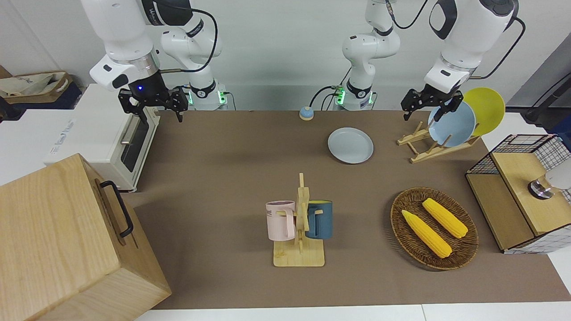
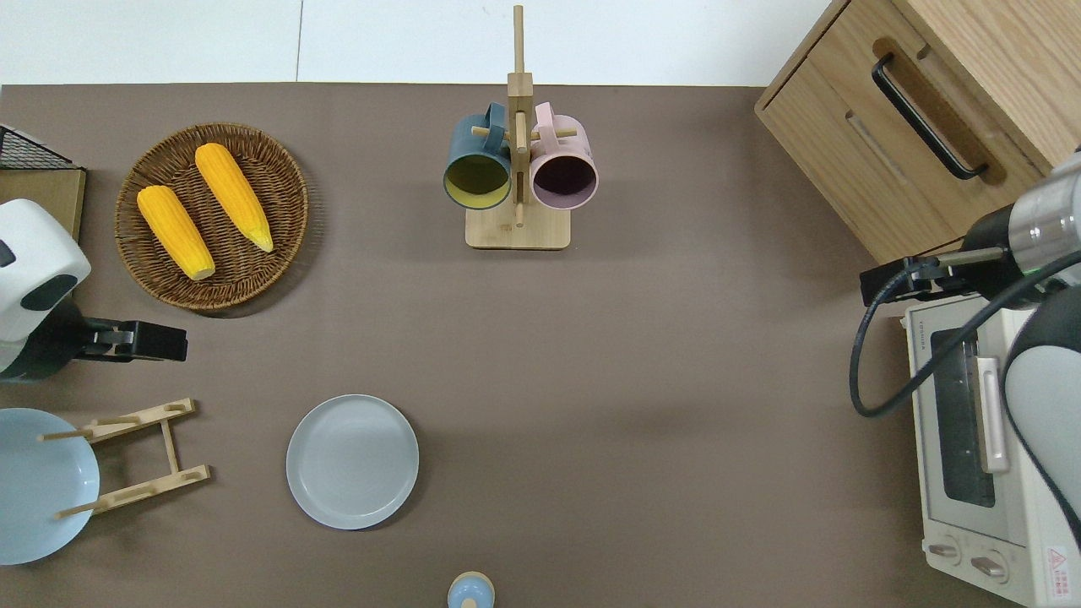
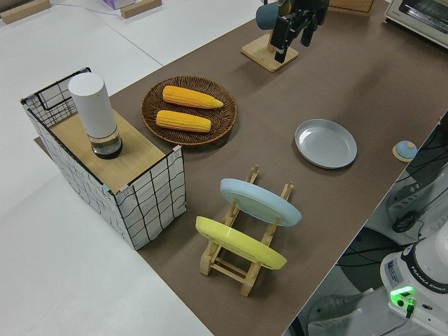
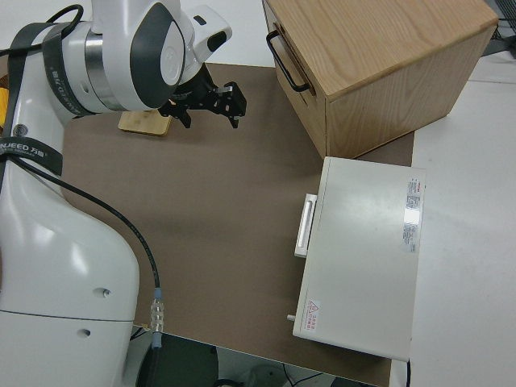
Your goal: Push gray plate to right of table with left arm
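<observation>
- Small round pale bluish-gray plate (image 2: 352,461) lies flat on the long brown-matted surface (image 2: 642,355), close to the robots' edge, toward the left arm's end; nothing touches it.
- White jointed left arm (image 1: 464,31) is up in the air; its black two-finger left claw (image 2: 173,344) hangs over bare mat between the woven basket and the wooden rack, well apart from the gray plate, holding nothing.
- Left claw fingers (image 1: 439,113) spread apart, released, in the front view.
- Bamboo plate rack (image 2: 139,456) stands beside the gray plate toward the left arm's end, carrying a sky-blue plate (image 1: 453,125) and a yellow plate (image 1: 486,109), both tilted on edge.
- Round dark wicker basket (image 2: 291,198) with two yellow corn cobs (image 2: 203,207) sits farther from the robots than the rack.
- Wooden mug tree (image 2: 517,169) at mid-surface, near the edge farthest from the robots; dark blue mug (image 2: 478,169) and pink mug (image 2: 563,169) hang on it.
- Small blue bell-shaped knob (image 2: 470,591) at the robots' edge, near the gray plate.
- Right arm parked; right claw (image 1: 156,111) empty, fingers apart.
- White toaster oven (image 2: 988,456) and light wooden box with a black handle (image 2: 929,110) stand at the right arm's end.
- Wire-grid crate (image 3: 105,168) with a white cylinder (image 3: 94,115) on it stands at the left arm's end.
</observation>
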`<state>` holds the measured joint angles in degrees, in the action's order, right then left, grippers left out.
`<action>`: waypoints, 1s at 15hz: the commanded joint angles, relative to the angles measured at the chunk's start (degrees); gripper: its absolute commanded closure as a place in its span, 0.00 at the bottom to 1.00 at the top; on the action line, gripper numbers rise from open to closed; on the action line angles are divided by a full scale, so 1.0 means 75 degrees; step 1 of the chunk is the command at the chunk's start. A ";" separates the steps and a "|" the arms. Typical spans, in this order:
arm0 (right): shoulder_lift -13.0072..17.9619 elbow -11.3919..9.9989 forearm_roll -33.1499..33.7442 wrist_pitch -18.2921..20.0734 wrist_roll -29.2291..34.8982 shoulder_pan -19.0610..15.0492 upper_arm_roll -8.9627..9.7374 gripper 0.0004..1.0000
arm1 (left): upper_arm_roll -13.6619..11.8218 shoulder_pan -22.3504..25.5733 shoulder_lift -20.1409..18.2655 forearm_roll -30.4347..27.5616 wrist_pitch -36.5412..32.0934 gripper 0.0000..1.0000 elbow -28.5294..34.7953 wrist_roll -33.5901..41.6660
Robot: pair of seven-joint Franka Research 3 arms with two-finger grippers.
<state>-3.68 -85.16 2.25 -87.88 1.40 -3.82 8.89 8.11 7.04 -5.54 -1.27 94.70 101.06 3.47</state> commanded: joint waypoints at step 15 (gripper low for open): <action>0.0045 0.0010 -0.0053 0.0081 0.0024 -0.0006 -0.0002 0.02 | 0.0067 -0.0060 -0.0350 -0.0018 -0.0100 0.01 0.0680 -0.0100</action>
<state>-3.68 -85.16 2.25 -87.88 1.40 -3.82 8.89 8.92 6.95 -5.57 -1.28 93.74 102.37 3.31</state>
